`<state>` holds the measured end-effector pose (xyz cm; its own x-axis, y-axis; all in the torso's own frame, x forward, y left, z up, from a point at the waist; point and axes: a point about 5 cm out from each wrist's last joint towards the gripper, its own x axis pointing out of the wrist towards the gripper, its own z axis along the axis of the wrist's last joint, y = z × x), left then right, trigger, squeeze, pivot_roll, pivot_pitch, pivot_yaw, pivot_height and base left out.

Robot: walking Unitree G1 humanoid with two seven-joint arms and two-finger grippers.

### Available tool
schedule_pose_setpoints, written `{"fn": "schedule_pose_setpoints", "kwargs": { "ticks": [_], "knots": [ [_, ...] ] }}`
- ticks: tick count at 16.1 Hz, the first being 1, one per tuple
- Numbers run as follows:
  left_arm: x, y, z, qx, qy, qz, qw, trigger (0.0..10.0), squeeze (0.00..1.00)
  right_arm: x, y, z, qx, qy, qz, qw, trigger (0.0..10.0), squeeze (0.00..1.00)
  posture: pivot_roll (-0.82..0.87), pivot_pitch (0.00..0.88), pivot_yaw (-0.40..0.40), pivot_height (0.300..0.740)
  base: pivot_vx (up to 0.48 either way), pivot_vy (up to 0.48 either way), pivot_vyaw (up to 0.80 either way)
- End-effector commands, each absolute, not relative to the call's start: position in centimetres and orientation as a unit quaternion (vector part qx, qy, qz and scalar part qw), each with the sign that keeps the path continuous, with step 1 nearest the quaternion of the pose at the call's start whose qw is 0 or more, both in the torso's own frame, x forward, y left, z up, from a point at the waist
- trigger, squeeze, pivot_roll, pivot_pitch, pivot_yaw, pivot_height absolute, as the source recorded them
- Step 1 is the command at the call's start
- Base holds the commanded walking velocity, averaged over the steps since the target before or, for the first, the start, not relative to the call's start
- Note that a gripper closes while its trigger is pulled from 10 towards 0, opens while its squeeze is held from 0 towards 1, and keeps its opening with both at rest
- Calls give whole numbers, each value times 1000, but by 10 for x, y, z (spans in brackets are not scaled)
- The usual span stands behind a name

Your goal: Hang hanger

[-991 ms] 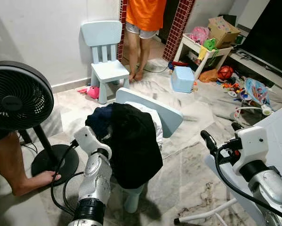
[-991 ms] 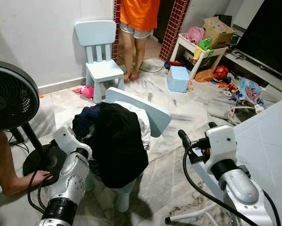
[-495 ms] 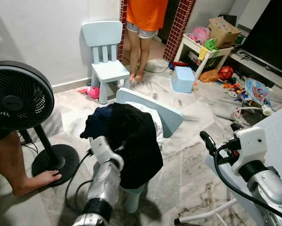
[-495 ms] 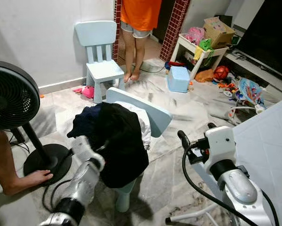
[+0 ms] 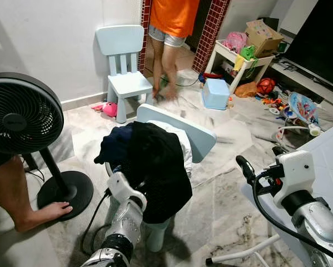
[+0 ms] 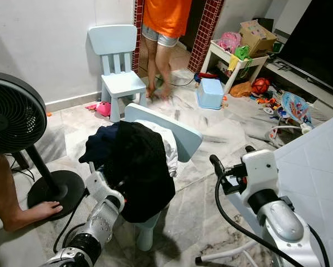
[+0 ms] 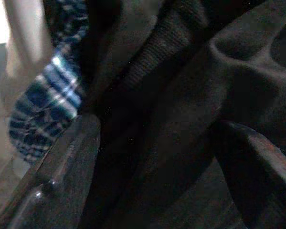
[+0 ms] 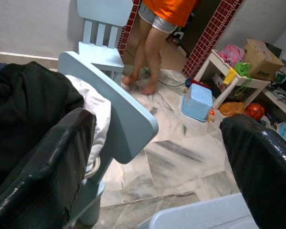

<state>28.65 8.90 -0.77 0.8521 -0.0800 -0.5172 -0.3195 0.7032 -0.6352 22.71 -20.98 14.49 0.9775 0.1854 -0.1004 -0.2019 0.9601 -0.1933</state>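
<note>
Left gripper (image 7: 157, 157) fingers wide against dark clothes (image 5: 155, 167); right gripper (image 8: 162, 157) fingers wide, raised

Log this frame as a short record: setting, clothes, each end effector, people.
setting: cluttered room with marble floor
clothes: dark pile of clothes draped over a pale blue chair
left end effector: open, pushed into the dark fabric
right end effector: open, held apart from the chair
people: one person standing by a second chair; a bare foot by the fan
</note>
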Motion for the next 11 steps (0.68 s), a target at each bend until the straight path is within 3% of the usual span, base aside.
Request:
{"fn": "schedule_pose_setpoints", "kwargs": {
  "ticks": [1,2,3,4,8,9,10,11],
  "knots": [
    [294,72,2,-400,261,48,878,10000,0,226,-214,147,-109,37,87,990,10000,0,-339,23,-144,740,0,0,0],
    [294,73,0,-404,264,49,874,10000,0,227,-214,146,-109,37,86,990,10000,0,-339,18,-143,740,0,0,0],
    [293,75,-2,-412,266,57,869,2157,0,227,-214,147,-108,35,84,990,10000,0,-339,13,-139,740,0,0,0],
    [294,76,-2,-413,264,57,870,0,0,227,-214,147,-108,35,84,990,10000,0,-340,12,-138,740,0,0,0],
    [297,80,2,-402,249,58,879,0,0,224,-214,144,-107,37,77,991,10000,0,-346,2,-127,740,0,0,0],
    [302,84,5,-395,245,58,884,2588,0,224,-214,143,-107,36,75,991,10000,0,-347,0,-126,740,0,0,0],
    [308,90,9,-371,240,54,895,2667,0,225,-214,143,-107,36,73,991,10000,0,-346,0,-128,740,0,0,0],
    [309,92,10,-367,241,50,897,667,0,226,-214,143,-107,36,73,991,10000,0,-344,0,-129,740,0,0,0]
  ]
}}
